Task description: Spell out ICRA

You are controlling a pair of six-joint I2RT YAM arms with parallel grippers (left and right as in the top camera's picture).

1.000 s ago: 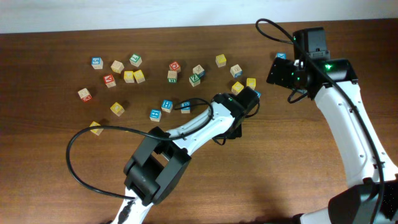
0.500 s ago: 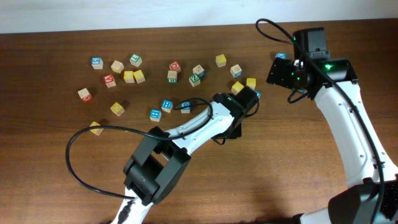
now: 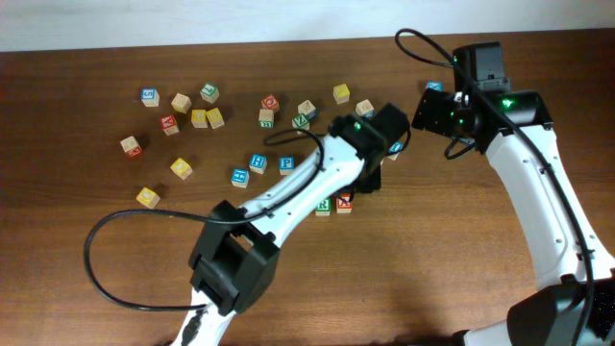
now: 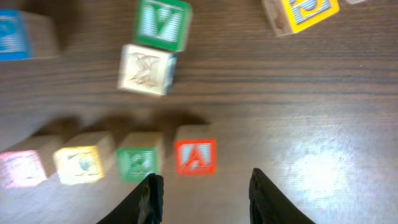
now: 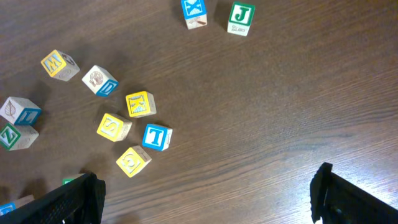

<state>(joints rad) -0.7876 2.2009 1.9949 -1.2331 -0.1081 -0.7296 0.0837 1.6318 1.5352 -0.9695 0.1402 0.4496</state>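
Dark wood-grain table (image 3: 432, 269), white wall (image 3: 192, 19) behind — scattered lettered cubes (image 3: 208, 93), ICRA row (image 4: 138, 163)

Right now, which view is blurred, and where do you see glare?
Left wrist view: blurred, the red A cube soft, pale glare on the table. Right wrist view: sharp, the blue T cube reads clearly. Overhead: sharp, evenly lit.

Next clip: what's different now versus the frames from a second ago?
The left gripper swung toward the table's far side, open and empty, uncovering part of the row beneath it: green R cube, red A cube. The right gripper and the loose cubes stayed put.
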